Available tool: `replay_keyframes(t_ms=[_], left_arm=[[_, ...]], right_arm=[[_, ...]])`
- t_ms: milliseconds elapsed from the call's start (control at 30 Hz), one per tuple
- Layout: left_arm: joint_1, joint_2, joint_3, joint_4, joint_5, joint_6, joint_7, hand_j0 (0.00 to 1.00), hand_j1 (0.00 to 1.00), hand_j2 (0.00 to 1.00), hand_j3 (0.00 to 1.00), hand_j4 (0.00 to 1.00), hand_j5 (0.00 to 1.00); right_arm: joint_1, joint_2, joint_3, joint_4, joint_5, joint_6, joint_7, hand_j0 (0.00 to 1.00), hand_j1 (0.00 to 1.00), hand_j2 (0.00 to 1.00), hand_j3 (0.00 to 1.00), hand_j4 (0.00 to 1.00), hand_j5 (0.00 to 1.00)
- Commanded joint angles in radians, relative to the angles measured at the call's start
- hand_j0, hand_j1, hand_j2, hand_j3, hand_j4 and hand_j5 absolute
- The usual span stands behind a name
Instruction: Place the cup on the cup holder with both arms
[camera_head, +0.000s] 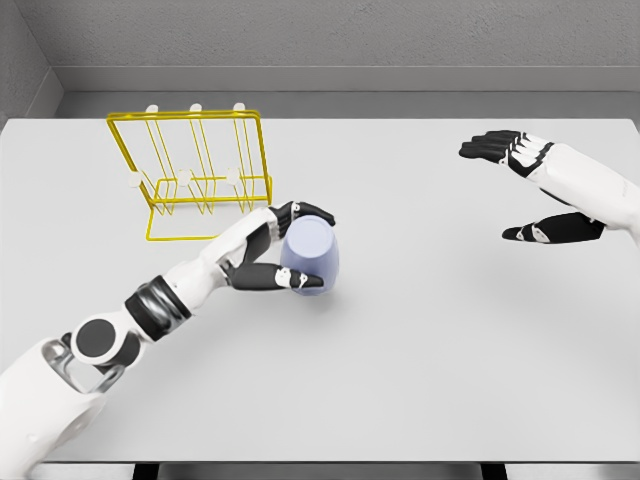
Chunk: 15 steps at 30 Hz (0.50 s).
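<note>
Lavender-blue and smooth-walled, the cup (310, 255) stands on the white table (420, 350) just left of centre, with the yellow wire cup holder (190, 175) near it at about 10 o'clock.

Handling estimate: the cup appears rigid, light and probably slick, with a rounded barrel shape. No handle is visible from the head view. A grip across the widest part of the wall, thumb opposing fingers, is judged most secure; a grip near the rim or base may let it squirt out.

Hand state: the left hand (272, 250) is wrapped around the cup from its 9 o'clock side, with dark fingers (305, 212) over the top edge and the thumb across the front. The right hand (545, 190) hovers well apart at 3 o'clock, spread and holding nothing.

Surroundings: the holder carries upright white-tipped pegs (195, 108) inside a thin frame. These pegs and the top rail are the likely obstructions; the frame looks light and could shift if struck. No other item lies between cup and holder.
</note>
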Motion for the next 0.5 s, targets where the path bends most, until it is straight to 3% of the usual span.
replay_keyframes(t_ms=[0,467], left_arm=[[0.0,0.054,0.002,-0.01,0.022,-0.038,0.002,0.65,0.65,0.65,0.65,0.65,0.65],[-0.051,0.208,0.005,-0.01,0.121,-0.159,0.006,0.65,0.65,0.65,0.65,0.65,0.65]], right_arm=[[-0.002,-0.001,0.0,0.0,-0.008,0.003,-0.001,1.0,1.0,1.0,1.0,1.0,1.0],[0.0,-0.001,0.0,0.017,-0.008,0.003,-0.001,1.0,1.0,1.0,1.0,1.0,1.0]])
